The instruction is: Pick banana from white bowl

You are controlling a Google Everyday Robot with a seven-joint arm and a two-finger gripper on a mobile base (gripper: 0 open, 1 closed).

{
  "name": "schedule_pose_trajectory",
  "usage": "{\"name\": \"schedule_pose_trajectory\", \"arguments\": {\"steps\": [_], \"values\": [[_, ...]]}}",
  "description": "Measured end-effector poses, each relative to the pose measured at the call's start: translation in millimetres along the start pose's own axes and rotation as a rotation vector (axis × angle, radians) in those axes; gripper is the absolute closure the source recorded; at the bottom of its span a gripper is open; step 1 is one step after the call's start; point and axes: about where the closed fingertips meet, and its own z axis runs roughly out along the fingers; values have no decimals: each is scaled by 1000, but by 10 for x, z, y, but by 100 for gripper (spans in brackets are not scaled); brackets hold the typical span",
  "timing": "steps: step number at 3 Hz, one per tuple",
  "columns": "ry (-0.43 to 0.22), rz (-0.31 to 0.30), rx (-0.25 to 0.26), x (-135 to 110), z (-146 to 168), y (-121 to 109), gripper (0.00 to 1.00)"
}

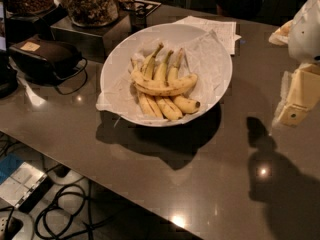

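A long, curved yellow banana (165, 87) with brown speckles lies crosswise on top of three straighter bananas (161, 96) with greenish stems. They rest in a wide white bowl (120, 59) lined with crumpled white paper, on a dark counter. My gripper (299, 101) is at the right edge of the view, well to the right of the bowl and above the counter. It holds nothing that I can see.
Glass jars of dark snacks (90, 3) stand on a metal stand at the back left. A black device (45, 56) with a cable sits left of the bowl. White paper (215, 29) lies behind the bowl. Cables (65, 209) lie on the floor below the counter's front edge.
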Motion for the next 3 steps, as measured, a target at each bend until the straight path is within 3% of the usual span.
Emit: {"name": "schedule_pose_trajectory", "arguments": {"steps": [2, 3], "values": [[5, 12, -18, -29, -7, -5, 0], [1, 21, -67, -274, -44, 9, 0]]}}
